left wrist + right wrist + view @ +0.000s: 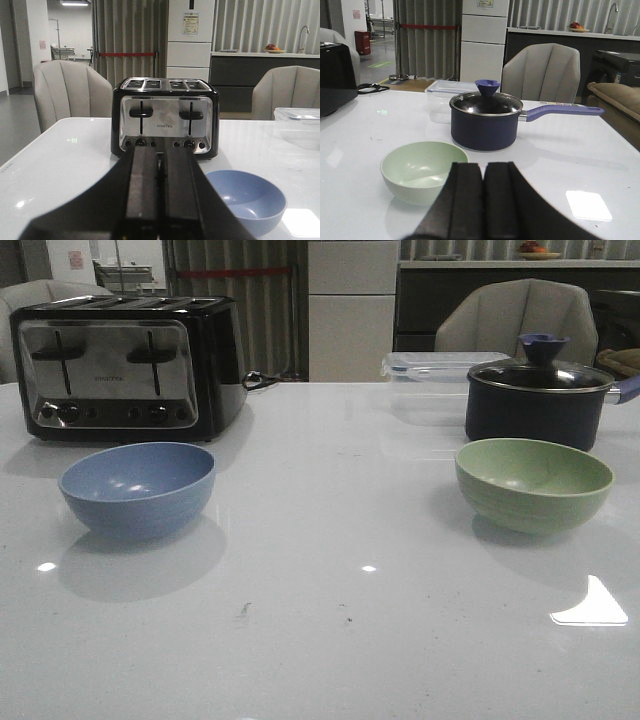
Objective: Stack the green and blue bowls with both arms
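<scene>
The dusty blue bowl (137,487) sits upright on the left of the white table; it also shows in the left wrist view (247,199). The pale green bowl (533,482) sits upright on the right; it also shows in the right wrist view (422,170). Both bowls are empty and far apart. My left gripper (160,152) is shut and empty, above the table well short of the blue bowl. My right gripper (483,167) is shut and empty, well short of the green bowl. Neither gripper shows in the front view.
A black and chrome toaster (125,365) stands behind the blue bowl. A dark lidded pot (540,395) with a purple handle stands right behind the green bowl, with a clear plastic container (430,380) beside it. Chairs stand beyond the table's far edge.
</scene>
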